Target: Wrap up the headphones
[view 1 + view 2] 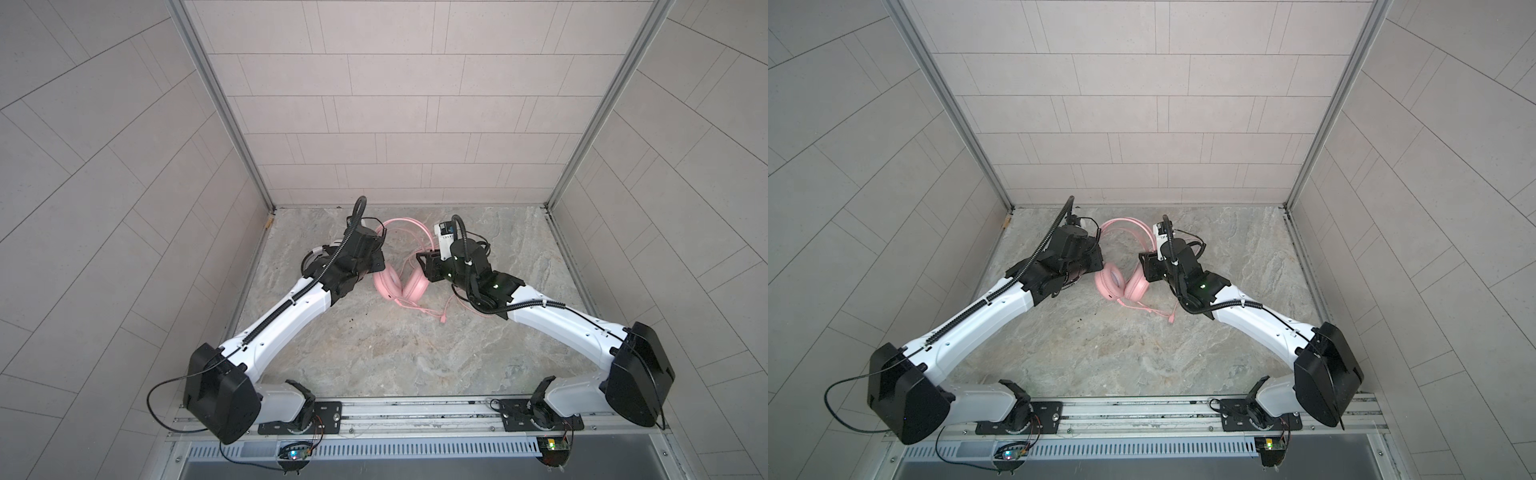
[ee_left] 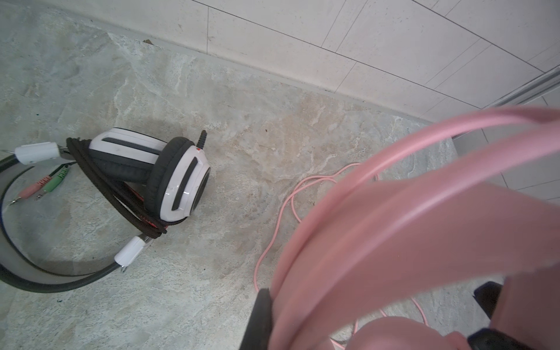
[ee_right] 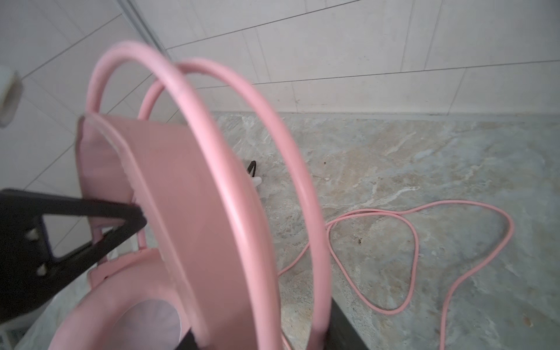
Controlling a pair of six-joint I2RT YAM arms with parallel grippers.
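Observation:
The pink headphones (image 1: 398, 283) stand on their ear cups mid-table between my two arms, headband (image 3: 194, 188) up. My left gripper (image 1: 380, 248) is shut on the headband's left side; one black finger (image 2: 260, 318) presses against it. From the other side my right gripper (image 3: 266, 336) has its jaws round the headband's two pink tubes, touching them. The pink cable (image 3: 415, 242) trails loose over the table. The white-and-black headphones (image 2: 181, 178) lie under my left arm with their black cable (image 2: 121, 194) wound round them.
The pink and green plugs (image 2: 48, 185) of the black cable lie beside the striped headset. The pink cable's plug end (image 1: 444, 331) lies in front of the ear cups. Tiled walls (image 1: 374, 124) close in the marble table (image 1: 395, 357) on three sides.

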